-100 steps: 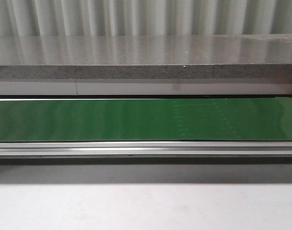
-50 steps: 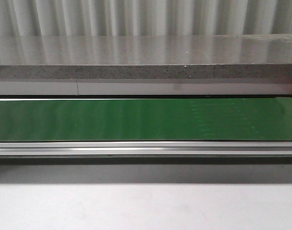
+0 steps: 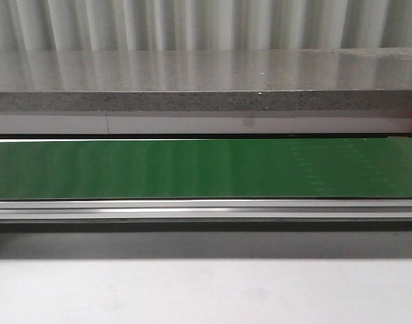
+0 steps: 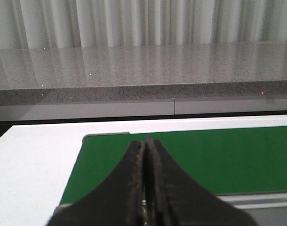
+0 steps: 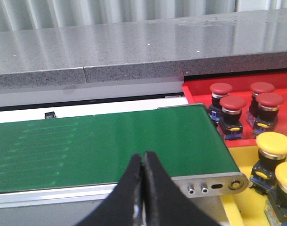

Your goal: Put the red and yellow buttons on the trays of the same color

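White tabletop (image 3: 206,290) fills the near ground, bare of any button. Just beyond it the green conveyor belt (image 3: 206,169) runs left to right, likewise carrying nothing; I judge both arms hang over its ends waiting for a button to ride along.

The left gripper (image 4: 144,188) hovers over the belt's left end, jaws pressed together, gripping nothing. The right gripper (image 5: 142,188) hovers near the right end, equally closed and empty.

At the belt's right end sit the trays: the yellow tray (image 5: 256,207) nearer, holding yellow buttons (image 5: 274,143), and the red tray (image 5: 200,96) farther, holding red buttons (image 5: 233,104). Farthest back lie a grey stone ledge (image 3: 206,81) and a pale curtain (image 3: 206,23).
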Controlling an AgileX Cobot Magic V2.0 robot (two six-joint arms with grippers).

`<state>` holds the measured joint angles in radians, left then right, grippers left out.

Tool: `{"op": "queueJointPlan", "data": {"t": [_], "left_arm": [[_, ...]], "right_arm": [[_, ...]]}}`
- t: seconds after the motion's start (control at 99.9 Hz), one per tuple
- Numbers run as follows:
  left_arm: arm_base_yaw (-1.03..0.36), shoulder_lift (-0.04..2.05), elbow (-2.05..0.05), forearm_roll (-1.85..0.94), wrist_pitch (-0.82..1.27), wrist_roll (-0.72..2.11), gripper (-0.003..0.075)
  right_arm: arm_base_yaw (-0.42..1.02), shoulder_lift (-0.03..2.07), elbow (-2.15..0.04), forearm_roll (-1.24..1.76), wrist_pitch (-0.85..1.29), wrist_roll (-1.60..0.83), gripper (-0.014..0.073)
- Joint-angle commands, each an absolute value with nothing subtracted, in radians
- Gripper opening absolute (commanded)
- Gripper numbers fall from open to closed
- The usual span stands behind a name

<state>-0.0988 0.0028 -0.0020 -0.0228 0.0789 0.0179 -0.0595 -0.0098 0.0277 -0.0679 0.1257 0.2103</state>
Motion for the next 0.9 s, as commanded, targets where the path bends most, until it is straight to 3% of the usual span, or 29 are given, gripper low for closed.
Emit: {"op": "queueJointPlan", "data": {"t": [0.0,0.891], "left_arm": [[-0.097,-0.032,0.037,-0.022,-0.062,0.007,-0.0020],[-0.097,-0.033,0.043,-0.022,-0.040,0.007,-0.0020]], "right_arm": [[-0.066,-0.026,0.029,-0.077,0.040,0.211,-0.0068],[-0.066,-0.024,0.029,-0.077,0.043,0.211,-0.0068]]}}
